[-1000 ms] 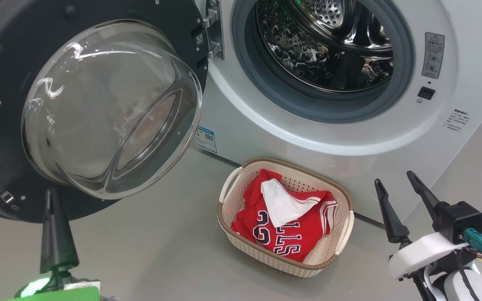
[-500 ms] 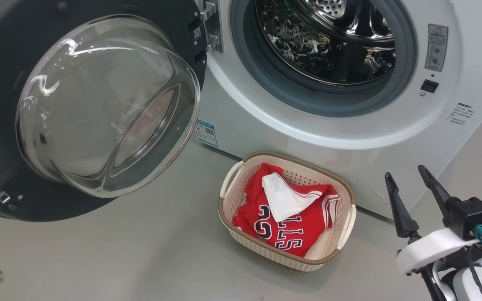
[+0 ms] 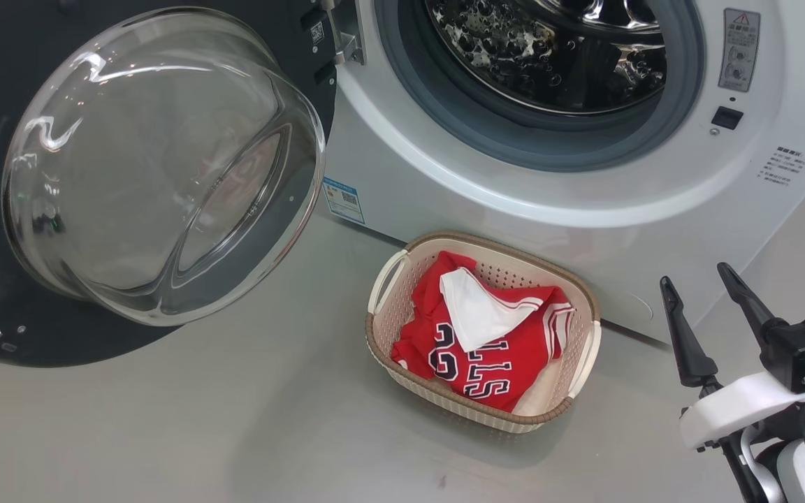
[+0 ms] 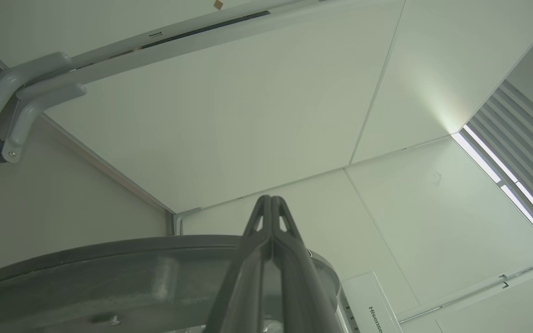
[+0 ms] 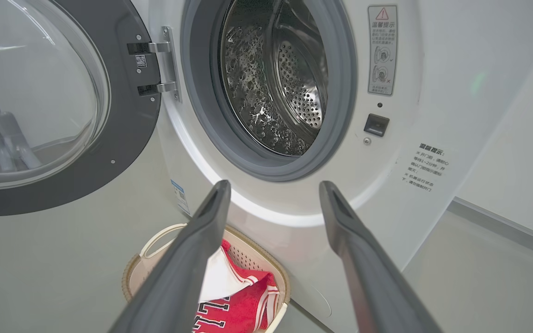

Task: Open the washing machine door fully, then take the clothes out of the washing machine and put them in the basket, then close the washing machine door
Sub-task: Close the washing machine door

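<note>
Since a second ago my left gripper point(image 4: 271, 203) has swung away from the lower left corner of the head view. The head camera tilted too, so the scene slid, not the things. The left fingers are pressed together on nothing and point at the wall panels. Just under them is a grey curved rim that I take for the door's edge. My right gripper point(image 3: 694, 272) hangs at the lower right, fingers spread, empty, well apart from everything.

The washing machine door point(image 3: 144, 175) stands swung wide to the left on its hinge point(image 5: 170, 64). The washing machine point(image 3: 444, 175) has a drum point(image 5: 294, 92) that looks empty as far in as I can see. The clothes point(image 3: 493, 349) lie bunched in the basket point(image 3: 472, 412). It sits on the floor point(image 3: 235, 419) just beside the machine's bottom front edge.

My call on the step: unloading is done and only closing is left. The next move needs the left arm behind the door's outer face. It then pushes the door round the hinge until the glass seats in the gasket point(image 5: 271, 170) and the latch catches. One risk is the door's lower edge passing near the basket; I cannot tell the clearance.

The left wrist view gives the wall panels, the rim and the machine's top corner with brand lettering. The right wrist view gives the hinge, the latch socket point(image 5: 376, 125) and the drum's depth, but its own finger covers half the basket. The head view gives the basket whole and the jersey lettering in part.
</note>
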